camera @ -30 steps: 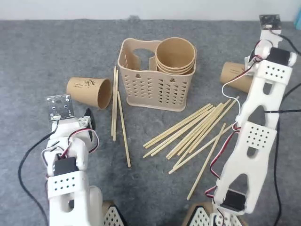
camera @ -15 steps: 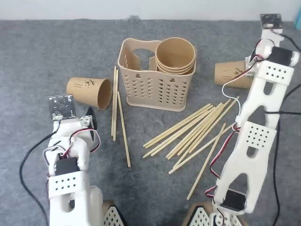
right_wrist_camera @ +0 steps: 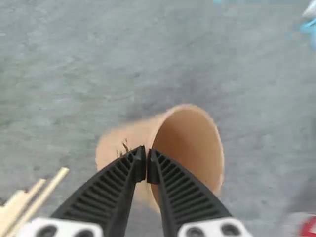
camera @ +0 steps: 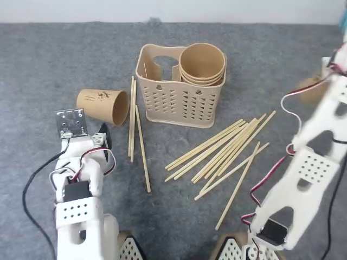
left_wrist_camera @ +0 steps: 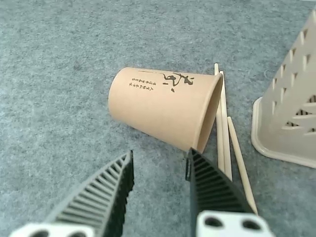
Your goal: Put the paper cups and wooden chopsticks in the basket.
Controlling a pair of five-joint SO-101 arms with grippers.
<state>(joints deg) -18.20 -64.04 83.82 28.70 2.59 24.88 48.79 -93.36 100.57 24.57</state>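
A beige slotted basket (camera: 178, 95) stands mid-table with stacked paper cups (camera: 202, 64) inside. Left of it a paper cup (camera: 103, 106) lies on its side, next to a few wooden chopsticks (camera: 133, 120). My left gripper (camera: 103, 139) sits just short of this cup (left_wrist_camera: 165, 108), open (left_wrist_camera: 159, 170), with nothing between its fingers. Several more chopsticks (camera: 222, 153) lie scattered right of the basket. My right gripper (right_wrist_camera: 146, 157) is shut on the rim of another paper cup (right_wrist_camera: 185, 143), one finger inside and one outside. That cup (camera: 312, 90) is near the table's right edge.
Grey carpet-like mat (camera: 65, 59) covers the table. The basket's corner (left_wrist_camera: 291, 113) stands close beside the left cup's chopsticks (left_wrist_camera: 223, 129). A few chopstick tips (right_wrist_camera: 34, 195) lie near the right gripper. Open floor stretches behind and left of the basket.
The right arm has swung to the right, carrying its paper cup away from the basket toward the table's right edge. The left arm has barely shifted.
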